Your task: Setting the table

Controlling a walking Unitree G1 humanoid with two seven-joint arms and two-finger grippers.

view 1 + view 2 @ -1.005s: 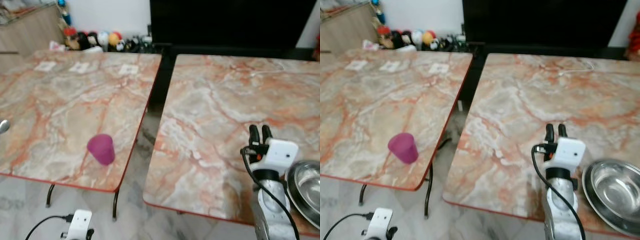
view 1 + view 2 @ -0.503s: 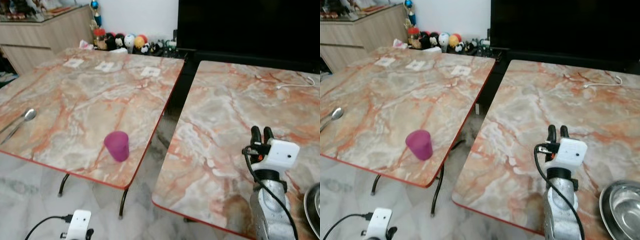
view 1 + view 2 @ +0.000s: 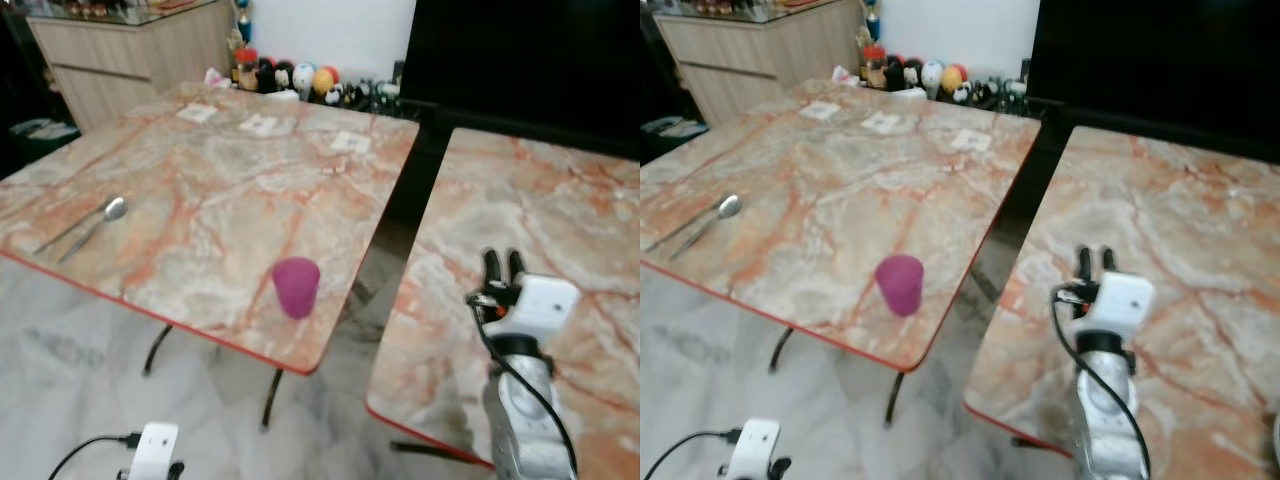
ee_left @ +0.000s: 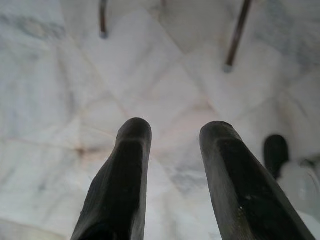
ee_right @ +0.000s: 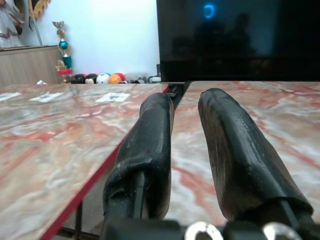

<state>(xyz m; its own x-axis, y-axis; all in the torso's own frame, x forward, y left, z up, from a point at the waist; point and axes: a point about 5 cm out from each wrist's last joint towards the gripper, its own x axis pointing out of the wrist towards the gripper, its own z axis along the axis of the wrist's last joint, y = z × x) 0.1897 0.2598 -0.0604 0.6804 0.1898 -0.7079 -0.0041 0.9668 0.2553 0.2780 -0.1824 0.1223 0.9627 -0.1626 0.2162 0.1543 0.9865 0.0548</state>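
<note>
Far left on the left marble-pattern folding table with the red edge [image 3: 200,190], you have a metal spoon [image 3: 95,218] lying flat near the outer edge, right beside another thin metal utensil. It reads as a piece already laid out or waiting to be collected; you can't tell which.

Along that table's far side sit three small white cards [image 3: 262,124] in a row, likely marking place settings, so that's probably where things should end up.

Your left gripper [image 4: 172,170] hangs low beside the body, pointing at the pale marble floor tiles [image 4: 60,100] and the table's thin metal legs [image 4: 237,35]. Its two black fingers are spread with a clear gap and nothing between them; idle, out of the way.

Next, the purple plastic cup [image 3: 296,287] stands upright near the left table's front right corner, close to the edge and within easy reach. Judging from that, it's your likely next pick.

Across the dark gap sits the right marble-pattern table [image 3: 560,230]. Your right gripper [image 3: 502,264] is raised above its near left edge, fingers pointing forward, slightly parted and empty. Held up like that, it looks ready to reach, but the cup is off to its left across the gap, so you'd need to turn or step first.
</note>
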